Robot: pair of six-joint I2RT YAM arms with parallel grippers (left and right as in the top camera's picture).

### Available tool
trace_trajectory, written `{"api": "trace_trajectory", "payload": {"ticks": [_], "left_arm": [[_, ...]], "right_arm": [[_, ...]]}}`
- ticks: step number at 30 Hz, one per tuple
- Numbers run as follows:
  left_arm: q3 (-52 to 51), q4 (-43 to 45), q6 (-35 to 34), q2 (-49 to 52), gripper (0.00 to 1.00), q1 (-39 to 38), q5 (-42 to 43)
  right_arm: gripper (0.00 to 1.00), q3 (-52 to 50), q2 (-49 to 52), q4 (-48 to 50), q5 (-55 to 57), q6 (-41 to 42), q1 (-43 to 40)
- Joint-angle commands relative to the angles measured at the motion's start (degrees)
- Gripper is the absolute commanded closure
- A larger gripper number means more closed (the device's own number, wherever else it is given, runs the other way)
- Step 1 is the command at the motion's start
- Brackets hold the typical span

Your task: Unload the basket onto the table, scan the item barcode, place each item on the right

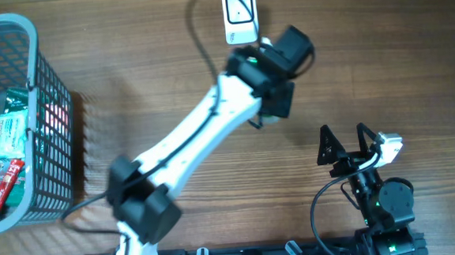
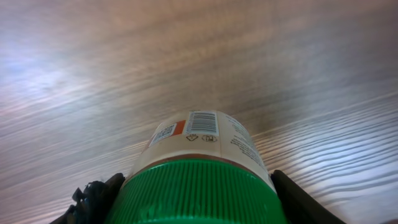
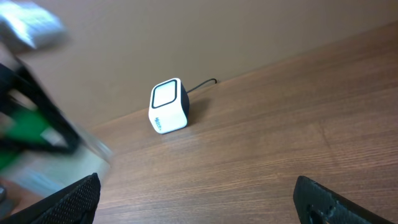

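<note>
While held — jar (image 2: 198, 146) between left fingers (image 2: 99, 198)

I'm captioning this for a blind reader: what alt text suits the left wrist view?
A white jar with a green ribbed lid fills the lower frame, gripped at the lid by the left pincer. Its barcode faces the camera, with a wood-grain table behind.

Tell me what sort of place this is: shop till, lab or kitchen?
Most likely a mock shop checkout set up on a test bench: a white barcode scanner on the wooden table, a grey mesh basket of packaged goods, and a green-lidded jar with a barcode label in the left gripper.
</note>
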Motion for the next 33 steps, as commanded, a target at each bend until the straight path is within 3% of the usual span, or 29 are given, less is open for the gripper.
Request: {"api": "trace_trajectory", "payload": {"ticks": [1, 12, 19, 24, 28, 31, 33], "left_arm": [[1.18, 1.31, 3.28, 5.49, 0.43, -0.94, -0.37], [1.14, 4.66, 14.53, 13.99, 0.42, -2.34, 0.52], [1.07, 9.88, 15.34, 16.63, 0.39, -2.67, 4.96], [1.07, 10.05, 15.30, 16.70, 0.24, -2.67, 4.96], [-0.02, 9.92, 15.19, 16.72, 0.21, -2.71, 4.98], [-0.79, 9.92, 14.88, 16.70, 0.00, -2.71, 4.98], [-0.26, 9.90, 14.88, 16.02, 0.00, -2.64, 4.96]], "right_arm": [[0.00, -0.07, 0.09, 0.28, 0.76, -1.03, 0.24], [0.00, -0.07, 0.09, 0.28, 0.76, -1.01, 0.24], [0.00, -0.07, 0.09, 0.28, 0.76, -1.03, 0.24], [0.00, -0.07, 0.09, 0.28, 0.76, -1.03, 0.24], [0.00, -0.07, 0.09, 0.28, 0.76, -1.03, 0.24], [0.00, -0.07, 0.09, 0.28, 0.76, -1.03, 0.24], [0.00, -0.07, 0.09, 0.28, 0.76, -1.01, 0.24]]}}
